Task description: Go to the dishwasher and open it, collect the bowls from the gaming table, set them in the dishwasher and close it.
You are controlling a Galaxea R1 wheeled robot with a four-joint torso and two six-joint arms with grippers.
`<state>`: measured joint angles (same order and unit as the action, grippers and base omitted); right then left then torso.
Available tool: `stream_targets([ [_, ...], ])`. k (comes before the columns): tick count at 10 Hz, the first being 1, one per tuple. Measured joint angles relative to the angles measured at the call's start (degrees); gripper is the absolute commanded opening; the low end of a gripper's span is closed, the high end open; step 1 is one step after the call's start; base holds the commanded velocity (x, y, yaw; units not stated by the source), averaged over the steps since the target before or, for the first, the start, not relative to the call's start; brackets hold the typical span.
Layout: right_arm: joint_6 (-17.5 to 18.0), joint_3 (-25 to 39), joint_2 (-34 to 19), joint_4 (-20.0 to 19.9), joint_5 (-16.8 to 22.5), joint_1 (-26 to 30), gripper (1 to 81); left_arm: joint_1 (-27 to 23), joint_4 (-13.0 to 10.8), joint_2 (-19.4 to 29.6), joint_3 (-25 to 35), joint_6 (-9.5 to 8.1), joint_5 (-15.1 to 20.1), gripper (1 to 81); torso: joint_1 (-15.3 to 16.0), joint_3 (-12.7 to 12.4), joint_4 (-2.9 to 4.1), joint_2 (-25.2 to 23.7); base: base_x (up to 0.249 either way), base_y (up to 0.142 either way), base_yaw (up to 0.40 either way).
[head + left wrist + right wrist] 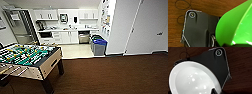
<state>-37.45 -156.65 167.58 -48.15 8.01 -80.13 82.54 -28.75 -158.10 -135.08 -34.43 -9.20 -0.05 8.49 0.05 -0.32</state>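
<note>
With a green bowl (235, 25) close at the left wrist and a white bowl (191, 80) at the right, apparently carried, though jaw state is unclear, the open dishwasher (84, 37) waits across the kitchen.

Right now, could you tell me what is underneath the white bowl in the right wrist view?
Beneath the white bowl sits the robot's dark plate, with brown carpet below that. Whatever lies directly under the bowl is covered.

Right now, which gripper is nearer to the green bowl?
Left. The left gripper grips the green bowl at its rim, over the brown carpet; the right gripper is on the white bowl instead.
</note>
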Motion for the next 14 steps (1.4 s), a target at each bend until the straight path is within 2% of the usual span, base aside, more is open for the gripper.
stream_targets([
  [5, 0.00, 0.00, 0.26, 0.00, -0.07, 0.48, 1.0, -0.43, 0.02, 0.38, 0.09, 0.02, -0.02, 1.0, 0.08, 0.02, 0.00, 0.02, 0.136, 0.000, 0.000],
  [14, 0.00, 0.17, 0.28, -0.02, -0.22, 0.56, 1.0, -0.74, 0.02, 0.57, -0.15, 0.09, -0.07, 1.0, 0.08, 0.02, 0.00, 0.02, 0.161, -0.078, 0.000],
])
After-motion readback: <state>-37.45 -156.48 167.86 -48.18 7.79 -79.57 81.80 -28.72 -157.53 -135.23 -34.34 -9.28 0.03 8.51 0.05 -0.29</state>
